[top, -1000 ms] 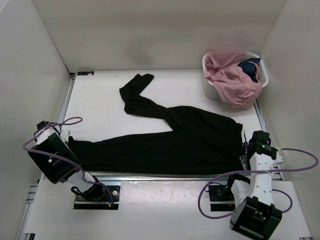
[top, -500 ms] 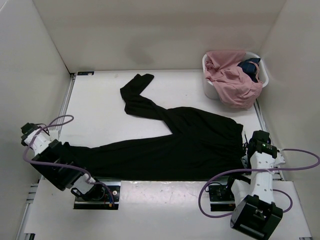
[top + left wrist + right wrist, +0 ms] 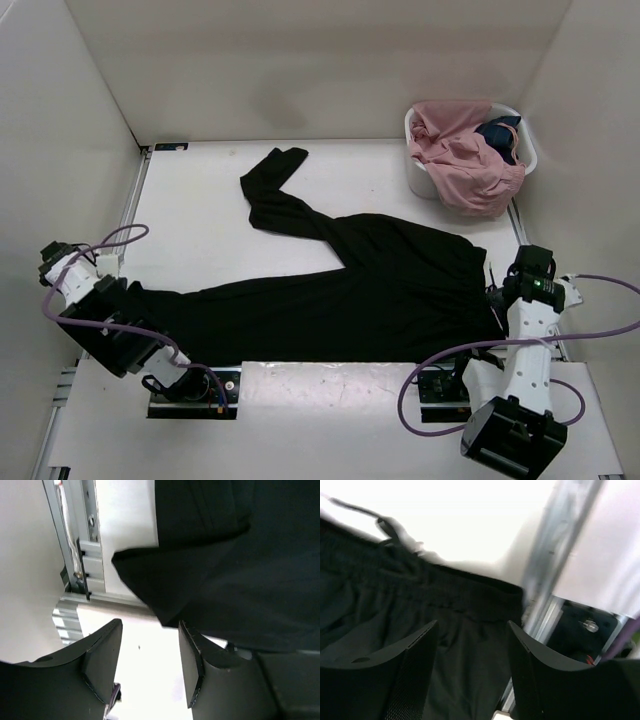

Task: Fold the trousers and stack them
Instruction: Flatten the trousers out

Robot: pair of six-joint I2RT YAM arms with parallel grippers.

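1. Two arms are standing at the near edge of the worktop (image 3: 200,220), each carrying one end effector.
2. The left end effector (image 3: 150,665) is hanging with its jaws partly spread and nothing between them. The cuff of the near trouser leg is lying just beyond its fingertips.
3. The right end effector (image 3: 472,645) is likewise holding its jaws partly apart above the waistband, gripping nothing.
4. One pair of trousers (image 3: 380,290) is lying flat across the worktop with the waist at the right. The near leg is stretching left along the near edge, and the far leg is bending away toward the far left, kinked near its cuff.
5. The fabric is looking plain black, soft and matte, with a gathered waistband and a thin cord trailing from it.
6. One white basket (image 3: 418,180) is sitting at the far right, holding one pink garment (image 3: 470,165) that is spilling over its rim and one dark blue garment (image 3: 500,135).
7. Against a second ago, the left arm is sitting further left, toward the wall, and the near leg is lying drawn out straighter. The right end effector is sitting slightly further right and away. The far leg and the basket are staying put.
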